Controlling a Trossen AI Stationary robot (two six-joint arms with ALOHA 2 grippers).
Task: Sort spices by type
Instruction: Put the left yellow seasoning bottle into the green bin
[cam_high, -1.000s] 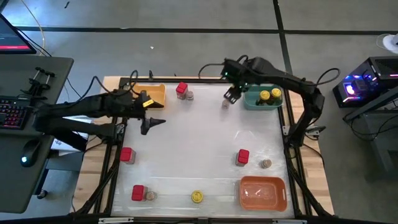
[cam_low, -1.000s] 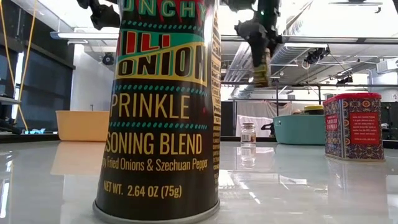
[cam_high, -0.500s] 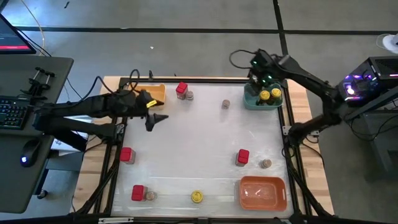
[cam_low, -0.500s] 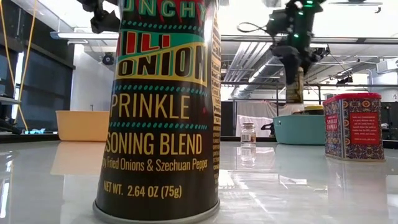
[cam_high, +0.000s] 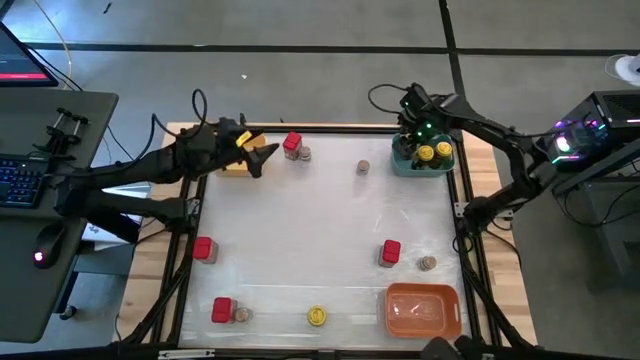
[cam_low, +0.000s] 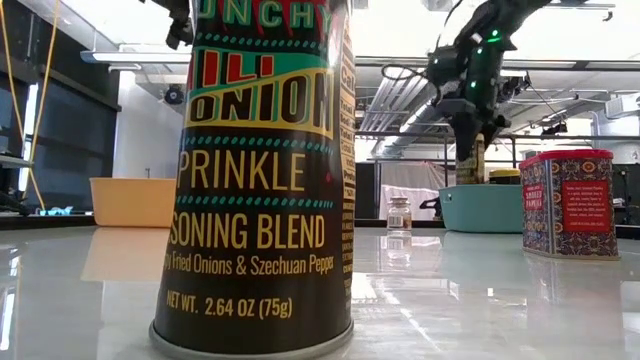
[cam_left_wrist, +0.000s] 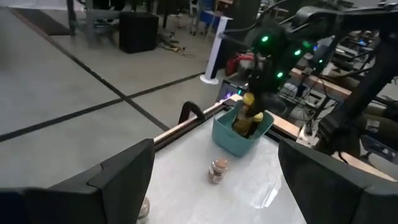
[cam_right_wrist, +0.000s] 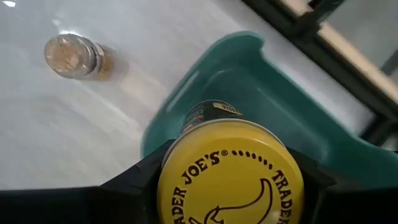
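White tabletop (cam_high: 320, 210) | right gripper (cam_high: 412, 140) pinching yellow-lidded jar (cam_right_wrist: 230, 174) above teal tray (cam_high: 400, 163) | left gripper (cam_high: 262, 158) spread wide near yellow tray (cam_high: 240, 168) | small grey-brown jar (cam_high: 363, 168) beside teal tray

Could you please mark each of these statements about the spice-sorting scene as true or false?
1. The right gripper holds a yellow-lidded jar over the teal tray. True.
2. The orange tray holds three red boxes. False: nothing shows in it.
3. The left gripper is open near the yellow tray. True.
4. The small grey-brown jar beside the teal tray lies inside it. False: it stands on the table, apart from the tray.
5. Two yellow-lidded jars already sit in the teal tray. True in the high view.
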